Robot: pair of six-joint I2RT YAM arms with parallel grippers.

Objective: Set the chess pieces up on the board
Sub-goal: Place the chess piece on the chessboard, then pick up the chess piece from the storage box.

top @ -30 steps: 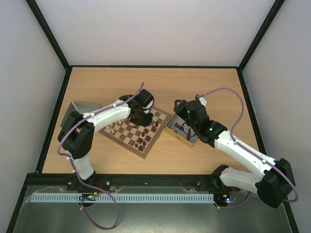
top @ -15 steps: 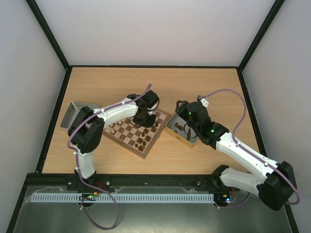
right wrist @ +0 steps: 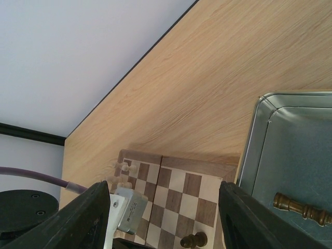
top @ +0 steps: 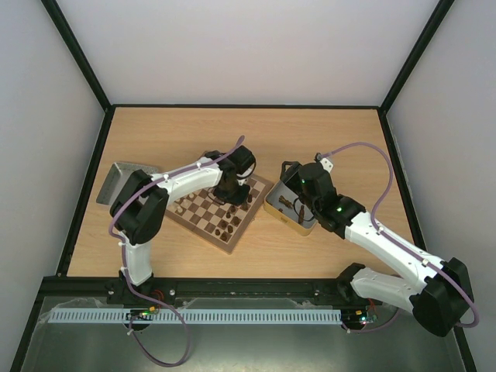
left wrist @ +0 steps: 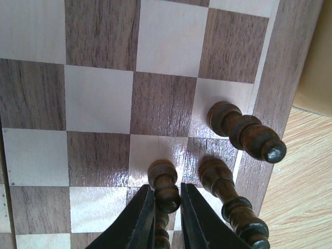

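The board [top: 194,232] lies at the table's middle, with dark pieces along its right side and pale pieces [top: 180,206] on its left. In the left wrist view my left gripper [left wrist: 167,207] is shut on the head of a dark pawn [left wrist: 165,182] that stands on a light square of the board [left wrist: 98,93] near its rim. Two taller dark pieces [left wrist: 246,132] [left wrist: 228,199] stand beside it. My right gripper [top: 298,198] is wide open and empty over the metal tin [top: 271,208]. A dark piece [right wrist: 303,207] lies in the tin [right wrist: 290,150].
A grey tray [top: 116,180] sits at the left of the table. The tin stands close to the board's right corner. In the right wrist view the board [right wrist: 176,192] shows a dark pawn [right wrist: 193,240] and pale pieces [right wrist: 122,167].
My left gripper has moved right along the board to its right side and has stayed there for the last half second. The right arm has barely moved.
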